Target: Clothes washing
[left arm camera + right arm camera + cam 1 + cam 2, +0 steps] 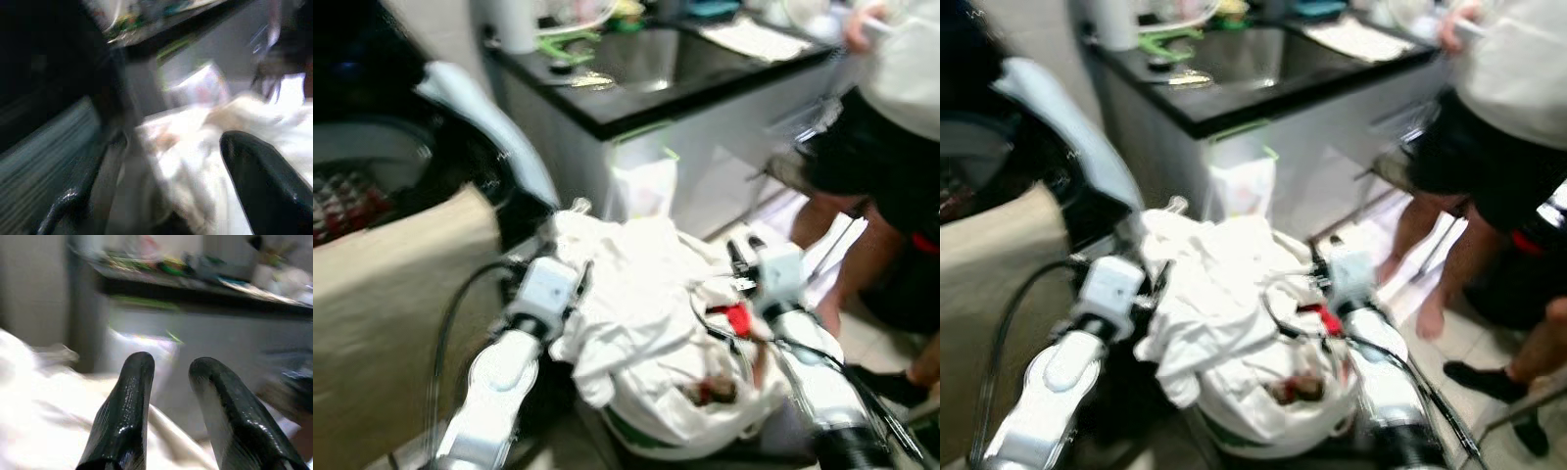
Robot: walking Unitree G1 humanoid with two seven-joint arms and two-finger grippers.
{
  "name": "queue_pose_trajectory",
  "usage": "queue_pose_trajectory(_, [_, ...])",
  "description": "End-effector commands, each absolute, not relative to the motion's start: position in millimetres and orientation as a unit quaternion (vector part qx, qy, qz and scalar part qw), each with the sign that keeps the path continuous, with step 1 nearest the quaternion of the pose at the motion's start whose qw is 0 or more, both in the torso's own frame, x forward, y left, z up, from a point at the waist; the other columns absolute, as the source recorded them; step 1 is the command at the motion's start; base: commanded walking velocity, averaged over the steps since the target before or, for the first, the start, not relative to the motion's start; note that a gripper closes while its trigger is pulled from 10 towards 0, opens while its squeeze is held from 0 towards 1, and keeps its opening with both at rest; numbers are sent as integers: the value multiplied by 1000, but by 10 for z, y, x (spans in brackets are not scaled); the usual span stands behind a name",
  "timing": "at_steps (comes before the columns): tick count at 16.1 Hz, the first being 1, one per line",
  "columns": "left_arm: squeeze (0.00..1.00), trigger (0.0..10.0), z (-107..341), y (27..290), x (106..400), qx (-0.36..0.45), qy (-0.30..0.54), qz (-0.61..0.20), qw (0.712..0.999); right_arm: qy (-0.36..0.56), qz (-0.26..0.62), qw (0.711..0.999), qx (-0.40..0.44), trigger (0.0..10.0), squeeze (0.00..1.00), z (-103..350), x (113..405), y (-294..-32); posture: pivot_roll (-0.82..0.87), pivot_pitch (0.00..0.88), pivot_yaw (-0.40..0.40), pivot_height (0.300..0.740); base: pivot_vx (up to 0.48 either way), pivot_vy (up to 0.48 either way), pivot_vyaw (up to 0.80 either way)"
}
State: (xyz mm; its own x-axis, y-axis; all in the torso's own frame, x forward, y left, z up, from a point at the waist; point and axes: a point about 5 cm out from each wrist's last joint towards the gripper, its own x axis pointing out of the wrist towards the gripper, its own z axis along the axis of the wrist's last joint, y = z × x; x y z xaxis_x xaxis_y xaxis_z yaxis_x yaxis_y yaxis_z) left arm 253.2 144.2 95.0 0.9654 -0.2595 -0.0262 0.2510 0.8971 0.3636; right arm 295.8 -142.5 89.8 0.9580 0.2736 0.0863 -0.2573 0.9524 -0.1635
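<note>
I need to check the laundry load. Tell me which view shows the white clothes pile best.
The left eye view: the white clothes pile appears whole, heaped in a basket between both arms. The right eye view shows the same, blurrier. The left wrist view shows a blurred patch; the right wrist view, an edge beside the right tool.

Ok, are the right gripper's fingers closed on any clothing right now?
No. In the right wrist view the right gripper has its fingers apart with nothing between them, above the white clothes.

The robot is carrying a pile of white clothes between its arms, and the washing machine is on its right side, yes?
Not quite: the washing machine is on its left side, as the left eye view shows. The white clothes do sit piled between its arms.
</note>
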Motion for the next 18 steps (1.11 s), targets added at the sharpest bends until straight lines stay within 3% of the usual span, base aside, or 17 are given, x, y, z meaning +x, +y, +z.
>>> queue_pose_trajectory(1, [0,10000,918,1513,2539,185,3,-106,977,-54,141,985,-87,10000,0,881,2928,-1447,55,0,4,740,0,0,0])
queue_pose_trajectory(2, [0,10000,908,1517,2543,182,5,-104,978,-62,157,983,-76,10000,1000,899,2907,-1418,53,0,3,740,0,0,0])
queue_pose_trajectory(12, [0,10000,853,1479,2517,186,18,-118,975,-24,196,979,-56,10000,1000,756,2789,-1385,50,0,8,740,0,0,0])
queue_pose_trajectory(18, [0,10000,831,1613,2524,202,38,-116,972,13,232,972,-34,10000,1000,613,2639,-1354,54,0,9,740,0,0,0])
